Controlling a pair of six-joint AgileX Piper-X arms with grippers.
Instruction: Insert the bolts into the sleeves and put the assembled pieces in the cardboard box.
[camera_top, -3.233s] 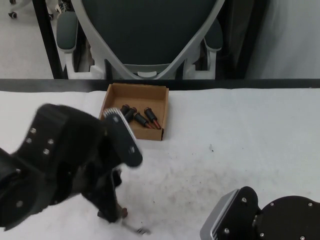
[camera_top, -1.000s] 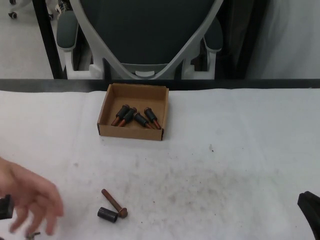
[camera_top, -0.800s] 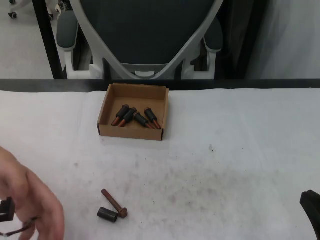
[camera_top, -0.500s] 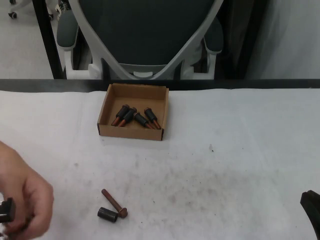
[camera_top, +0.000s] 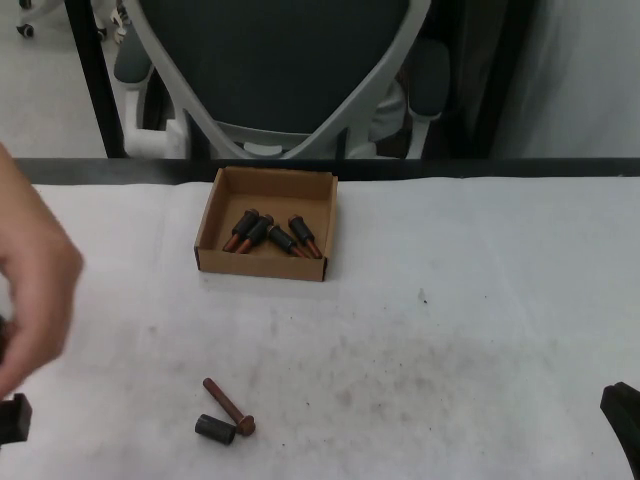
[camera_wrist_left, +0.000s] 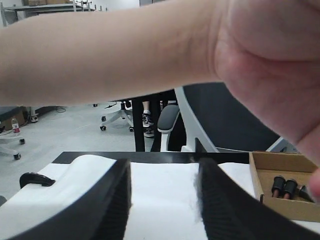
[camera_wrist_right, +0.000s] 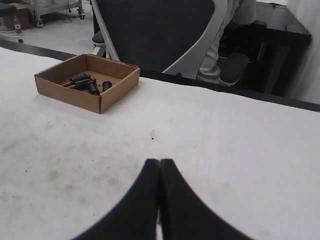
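Pulled back from over the bolt (camera_top: 228, 401), the left gripper (camera_wrist_left: 162, 172) sits spread open at the near-left edge, nearer than the pinched-shut right gripper (camera_wrist_right: 160, 167). Bolt lies diagonally, head beside the sleeve (camera_top: 214, 430), nearside of the cardboard box (camera_top: 262, 266).

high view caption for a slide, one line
Loose bolt and sleeve on the bench, assembled pieces in the cardboard box.

Cardboard box (camera_top: 260, 265) sits on the bench (camera_top: 480, 300) toward the far edge, left of centre, with four assembled pieces (camera_top: 270, 235) side by side inside it. Loose bolt (camera_top: 226, 402) and sleeve (camera_top: 214, 429) lie nearer the front, well apart from the box. Sleeve is just beside the bolt's near end — contact unclear. Chair (camera_top: 280, 60) stands behind the bench, beyond the box.
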